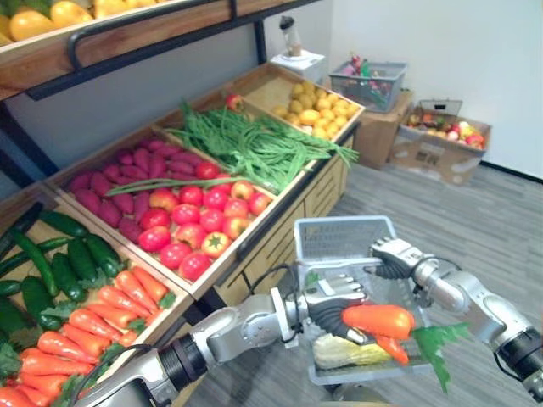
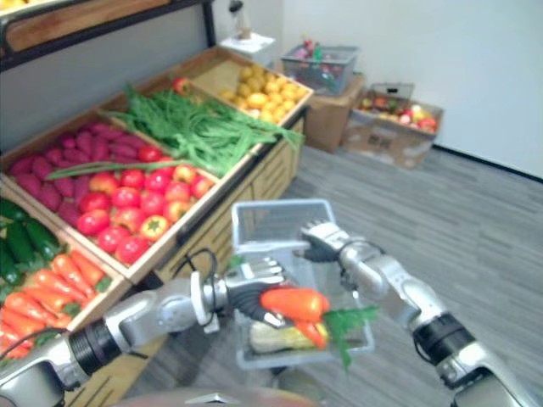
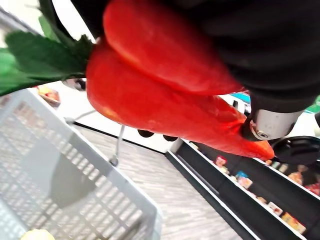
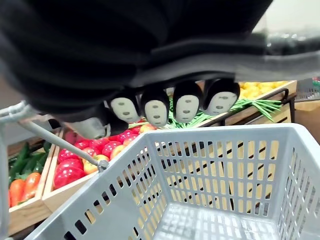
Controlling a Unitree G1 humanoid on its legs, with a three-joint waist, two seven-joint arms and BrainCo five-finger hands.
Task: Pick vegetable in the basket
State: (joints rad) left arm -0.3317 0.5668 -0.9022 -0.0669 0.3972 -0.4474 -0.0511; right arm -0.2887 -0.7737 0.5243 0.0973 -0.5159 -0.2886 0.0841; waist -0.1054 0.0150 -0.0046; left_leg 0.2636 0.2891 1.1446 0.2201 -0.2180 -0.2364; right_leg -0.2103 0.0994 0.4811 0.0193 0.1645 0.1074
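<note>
My left hand (image 1: 333, 307) is curled round an orange carrot (image 1: 379, 320) with green leaves (image 1: 437, 339) and holds it just above the grey plastic basket (image 1: 339, 233). Close up, the carrot (image 3: 150, 107) presses against a second orange one (image 3: 165, 50); that one is also held. In the basket, a pale yellow-green vegetable (image 1: 346, 352) lies beneath the hand. My right hand (image 1: 394, 254) is at the basket's far rim, its fingers (image 4: 170, 107) curled by the wire handle (image 4: 50, 137), and the basket hangs off the floor.
To the left is a wooden produce stand holding carrots (image 1: 85, 322), cucumbers (image 1: 59, 254), red tomatoes (image 1: 195, 225), purple sweet potatoes (image 1: 110, 186), green beans (image 1: 246, 144) and lemons (image 1: 318, 106). Cardboard boxes (image 1: 437, 140) and another grey basket (image 1: 369, 85) stand by the back wall.
</note>
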